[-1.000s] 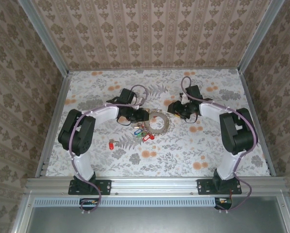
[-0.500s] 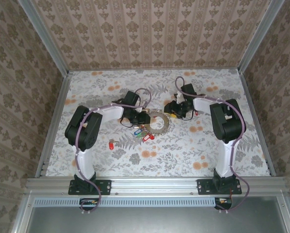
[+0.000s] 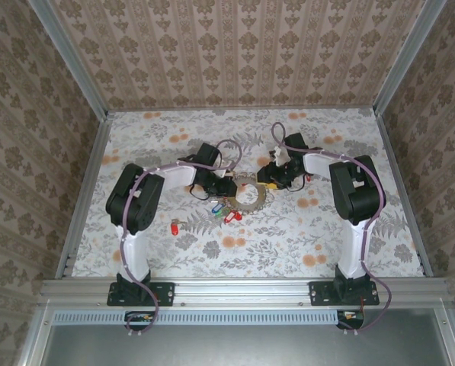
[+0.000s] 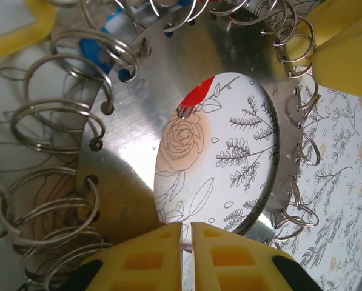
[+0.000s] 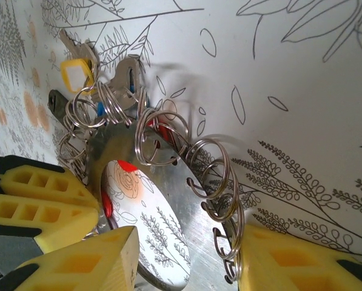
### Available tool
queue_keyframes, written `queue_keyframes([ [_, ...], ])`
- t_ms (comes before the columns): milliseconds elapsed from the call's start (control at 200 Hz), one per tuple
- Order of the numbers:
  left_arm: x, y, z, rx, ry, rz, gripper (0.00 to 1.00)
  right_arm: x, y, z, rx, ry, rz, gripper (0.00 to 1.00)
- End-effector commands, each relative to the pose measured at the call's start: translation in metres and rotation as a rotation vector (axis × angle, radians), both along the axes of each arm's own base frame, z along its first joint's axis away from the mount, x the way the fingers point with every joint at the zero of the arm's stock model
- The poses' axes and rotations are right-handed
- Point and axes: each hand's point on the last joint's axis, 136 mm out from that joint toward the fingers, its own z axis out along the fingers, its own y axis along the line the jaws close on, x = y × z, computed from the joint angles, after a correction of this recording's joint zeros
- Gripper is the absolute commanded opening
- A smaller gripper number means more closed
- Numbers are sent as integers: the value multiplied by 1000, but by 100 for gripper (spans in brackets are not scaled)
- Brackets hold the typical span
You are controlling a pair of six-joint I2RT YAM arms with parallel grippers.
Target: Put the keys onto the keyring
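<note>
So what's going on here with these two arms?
Two robot arms are working on a flat pale-grey metal keyring with wire loops round its rim, in the middle of the flowered table. The left arm has its yellow jaws pinched on the ring's edge. The right arm has its jaws open either side of the opposite rim. A bunch of small coloured keys lies by the ring, and one red key lies apart.

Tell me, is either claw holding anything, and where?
The left gripper pinches the keyring by its flat rim; the right gripper straddles it, open.
</note>
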Motion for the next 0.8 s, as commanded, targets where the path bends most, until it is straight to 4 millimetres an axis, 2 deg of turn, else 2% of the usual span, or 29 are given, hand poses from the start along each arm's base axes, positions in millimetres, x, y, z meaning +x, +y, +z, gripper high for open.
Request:
queue_keyframes([
  [0,-17,7,-31,64,55,-69,12,-20,11,6,50,32,73,45],
  [125,-15,8,-34,57,57,-73,10,-23,10,6,54,32,82,44],
  [225,-12,14,-33,55,48,-57,9,-21,-11,-7,-95,30,23,45],
  [305,-10,18,-31,39,43,-38,9,-15,-23,-8,-158,0,-31,45],
  [450,-7,24,-31,-46,82,6,7,-15,1,-5,0,35,-3,45],
  [530,-8,25,-32,-76,100,9,7,-16,5,-10,19,53,5,41],
  [705,-12,23,-34,-103,124,-8,7,-13,20,5,146,45,28,39],
  [795,-12,22,-37,-106,134,-9,7,-10,21,6,150,43,24,37],
])
